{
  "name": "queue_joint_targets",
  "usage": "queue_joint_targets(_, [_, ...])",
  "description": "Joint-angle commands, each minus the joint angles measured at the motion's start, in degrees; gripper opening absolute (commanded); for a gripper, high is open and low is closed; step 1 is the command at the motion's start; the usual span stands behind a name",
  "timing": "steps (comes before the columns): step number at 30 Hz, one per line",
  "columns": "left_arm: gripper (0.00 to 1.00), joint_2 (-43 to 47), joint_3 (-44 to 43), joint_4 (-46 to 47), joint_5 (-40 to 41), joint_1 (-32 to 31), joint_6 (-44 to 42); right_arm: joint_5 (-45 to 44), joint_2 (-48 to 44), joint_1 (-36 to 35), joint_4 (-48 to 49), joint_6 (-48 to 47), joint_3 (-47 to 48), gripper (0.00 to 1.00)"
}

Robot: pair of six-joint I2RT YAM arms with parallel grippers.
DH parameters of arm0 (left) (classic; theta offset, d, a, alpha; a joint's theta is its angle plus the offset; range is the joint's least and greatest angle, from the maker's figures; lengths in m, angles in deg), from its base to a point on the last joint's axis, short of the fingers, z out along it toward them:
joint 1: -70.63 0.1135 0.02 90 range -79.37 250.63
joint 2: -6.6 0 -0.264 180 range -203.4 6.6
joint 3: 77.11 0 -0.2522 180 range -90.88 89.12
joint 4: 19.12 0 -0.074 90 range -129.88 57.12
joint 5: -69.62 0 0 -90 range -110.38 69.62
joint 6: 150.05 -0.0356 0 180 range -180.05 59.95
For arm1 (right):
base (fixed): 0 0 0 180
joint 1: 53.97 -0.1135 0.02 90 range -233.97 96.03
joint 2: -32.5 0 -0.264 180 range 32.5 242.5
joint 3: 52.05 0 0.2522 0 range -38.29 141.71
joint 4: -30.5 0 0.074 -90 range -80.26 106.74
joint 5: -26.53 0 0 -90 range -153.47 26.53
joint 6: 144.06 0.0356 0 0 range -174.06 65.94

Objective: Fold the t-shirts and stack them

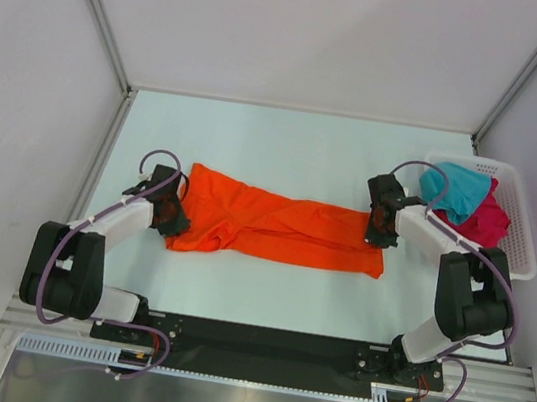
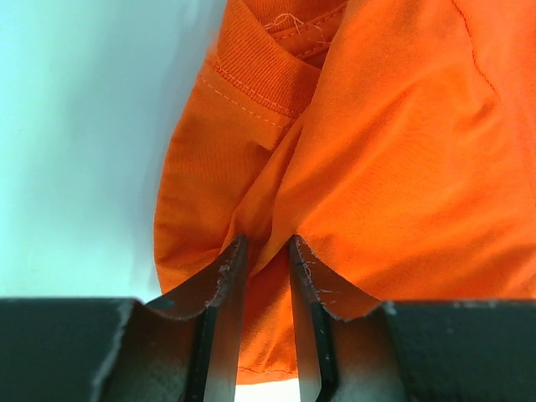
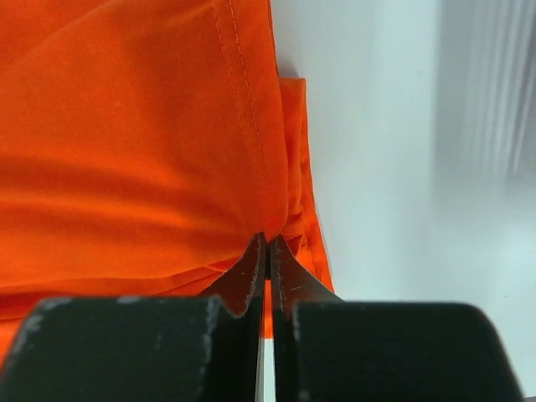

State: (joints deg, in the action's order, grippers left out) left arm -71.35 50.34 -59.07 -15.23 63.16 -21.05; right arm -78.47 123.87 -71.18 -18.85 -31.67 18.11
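The bright orange t-shirt (image 1: 275, 227) lies stretched out lengthwise across the middle of the table. My left gripper (image 1: 170, 213) is at its left end, near the collar. In the left wrist view the left gripper (image 2: 266, 243) pinches a bunched fold of the orange t-shirt (image 2: 402, 151). My right gripper (image 1: 379, 224) is at the shirt's right end. In the right wrist view the right gripper (image 3: 270, 239) is shut on the hemmed edge of the orange t-shirt (image 3: 126, 126). The teal t-shirt (image 1: 455, 189) and the magenta-pink t-shirt (image 1: 484, 223) lie crumpled in the basket.
A white slotted plastic basket (image 1: 519, 190) stands at the table's right edge, just beyond my right arm. Metal frame posts and white walls enclose the table on the left, back and right. A black rail runs along the near edge.
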Motion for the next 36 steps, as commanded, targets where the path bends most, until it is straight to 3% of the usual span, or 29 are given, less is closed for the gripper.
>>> queue_joint_targets(1, [0.31,1.3,0.3,0.4,-0.7,0.5,-0.2,-1.2,-4.1,-0.4,0.4,0.3,-0.6,0.0])
queue_joint_targets(19, [0.31,3.6,-0.9,-0.5,-1.8,2.5,-0.6,-8.5,-9.0,0.2,-7.7,5.4,-3.1,0.0])
queue_joint_targets(34, [0.31,2.6,-0.2,0.6,-3.2,4.0,-1.7,-7.8,-8.2,-0.6,-9.3,6.2,-4.4,0.0])
queue_joint_targets(36, [0.31,2.7,-0.3,0.6,-3.4,4.2,-1.8,-6.9,-7.4,-0.8,-9.1,6.0,-4.1,0.14])
